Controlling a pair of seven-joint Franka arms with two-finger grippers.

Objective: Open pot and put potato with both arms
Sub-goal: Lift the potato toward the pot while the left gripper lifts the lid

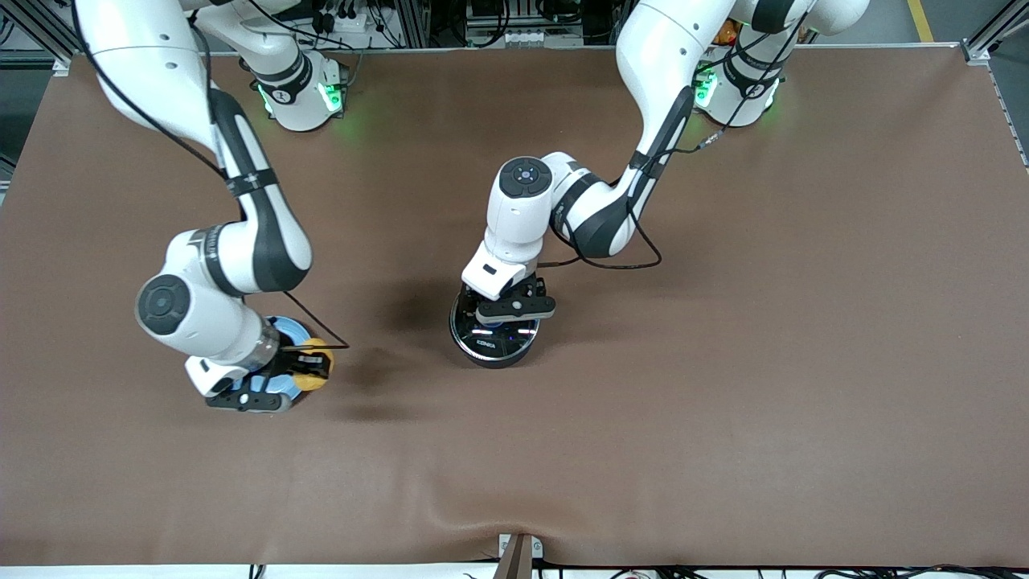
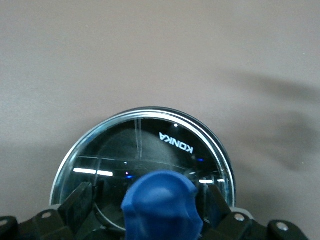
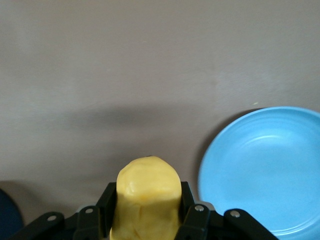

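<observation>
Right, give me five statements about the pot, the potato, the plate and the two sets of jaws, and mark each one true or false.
1. The lid is on the pot. True.
2. The left gripper has its jaws clamped shut on the blue knob. False: the jaws stand open, one on each side of the knob.
3. The right gripper holds the potato. True.
4. The potato lies on the light-blue plate. False: it is in the right gripper's jaws, off the plate.
5. The plate is nearer the left arm's end of the table than the pot. False: it is toward the right arm's end.
</observation>
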